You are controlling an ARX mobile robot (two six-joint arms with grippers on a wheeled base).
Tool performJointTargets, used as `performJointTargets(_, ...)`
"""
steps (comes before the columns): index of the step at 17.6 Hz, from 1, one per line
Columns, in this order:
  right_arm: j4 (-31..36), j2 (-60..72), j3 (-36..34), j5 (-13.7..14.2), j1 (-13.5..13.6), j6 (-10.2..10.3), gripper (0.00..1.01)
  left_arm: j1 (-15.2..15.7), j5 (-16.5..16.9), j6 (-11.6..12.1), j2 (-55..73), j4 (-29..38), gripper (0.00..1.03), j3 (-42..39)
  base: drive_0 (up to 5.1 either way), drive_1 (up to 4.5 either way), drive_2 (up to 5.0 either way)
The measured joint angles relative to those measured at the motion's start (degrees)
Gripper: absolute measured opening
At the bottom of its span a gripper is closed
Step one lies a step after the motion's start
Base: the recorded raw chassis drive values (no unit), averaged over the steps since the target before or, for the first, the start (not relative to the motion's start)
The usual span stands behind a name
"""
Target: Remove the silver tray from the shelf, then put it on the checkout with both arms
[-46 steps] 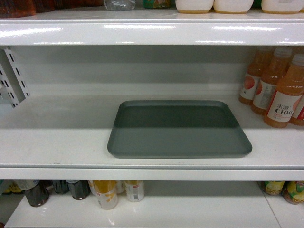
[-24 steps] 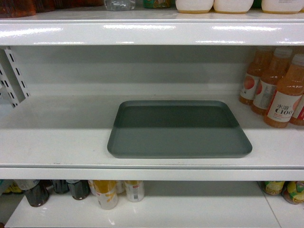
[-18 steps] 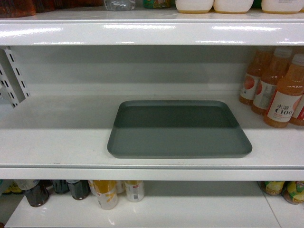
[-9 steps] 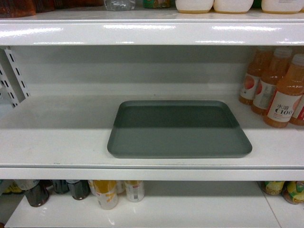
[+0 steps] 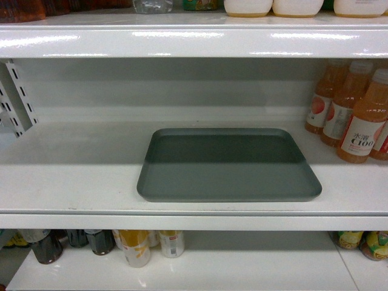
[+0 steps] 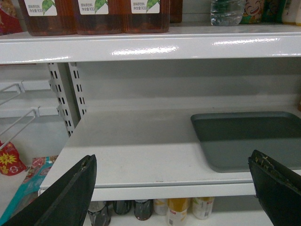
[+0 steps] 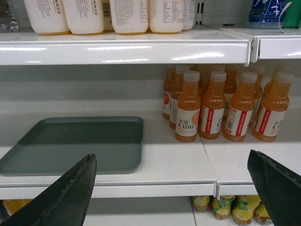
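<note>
The silver tray is a flat dark grey-green rectangle lying on the white shelf, near its front lip. It also shows at the right of the left wrist view as the silver tray and at the left of the right wrist view as the silver tray. My left gripper is open in front of the shelf, left of the tray, holding nothing. My right gripper is open before the shelf, right of the tray, also empty. Neither gripper shows in the head view. The checkout is out of view.
Orange juice bottles stand on the shelf right of the tray, several of them. Another shelf board hangs close above. Bottles and cans stand at the left and right of the board below. A slotted upright and wire hooks are at the left.
</note>
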Motion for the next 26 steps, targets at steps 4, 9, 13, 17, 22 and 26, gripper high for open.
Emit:
performJointTargets(4,0.0,0.0,0.0,0.0,0.0,0.0,0.98,0.0,0.0,0.0,0.0,0.0,0.98,0.0,0.0,0.0,0.0)
performJointTargets(9,0.0,0.0,0.0,0.0,0.0,0.0,0.98,0.0,0.0,0.0,0.0,0.0,0.98,0.0,0.0,0.0,0.0)
performJointTargets(13,0.0,0.0,0.0,0.0,0.0,0.0,0.98,0.0,0.0,0.0,0.0,0.0,0.98,0.0,0.0,0.0,0.0)
performJointTargets(17,-9.3,15.4,5.3,-5.1,0.4,0.9,0.98,-8.7,-10.4,-4.7,17.0,-12.7,0.98,8.1,0.0,0.0,0.0)
performJointTargets(22,25.1,75.3,18.7,-15.9,5.7,14.0,0.98,-16.9,-6.3,-10.8,85.0,25.8,0.98,25.0,0.0,0.0,0.0)
performJointTargets(26,31.9,94.9,29.1,-13.1,8.0,18.0,0.98,-14.4,-6.0,-11.2,100.7,27.9,0.98,35.9,0.0,0.0,0.0)
